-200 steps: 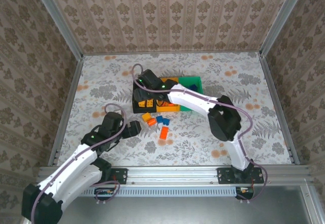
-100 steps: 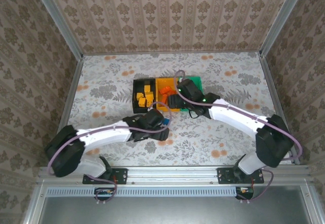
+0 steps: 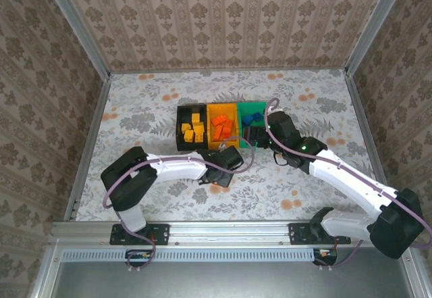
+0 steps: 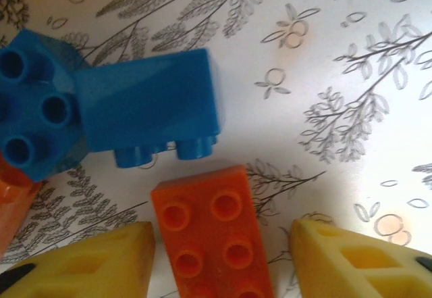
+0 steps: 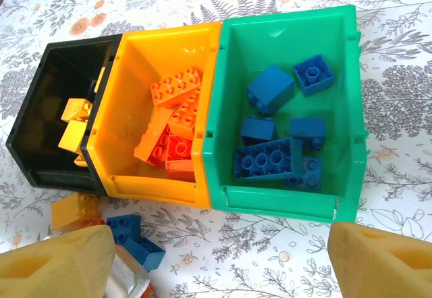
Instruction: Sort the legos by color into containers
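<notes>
Left pincer (image 4: 223, 261), mine: about half open and closing, nothing held. Fingers (image 4: 88, 267) straddle red-orange lego (image 4: 210, 234), stud-side up on flat floral table (image 4: 337, 75). Its long axis runs fore-aft from me, so closing takes short width. Bare gap each side. 2 blue legos (image 4: 145, 102) just ahead, not touching it. Orange-yellow bin (image 5: 172, 33) farther ahead. Right pincer (image 5: 223, 257) open, empty, nearer bins

green bin (image 5: 277, 200), orange-yellow bin (image 5: 155, 190): smooth glossy plastic. orange brick (image 4: 214, 240), blue brick (image 4: 148, 105): hard plastic, slight sheen. left gripper (image 4: 221, 244) fingers (image 4: 351, 261): yellow, matt plastic look. tabletop (image 4: 337, 55): smooth printed sheet, pretty matt imo. frame rail (image 3: 229, 230): bare brushed metal.
</notes>
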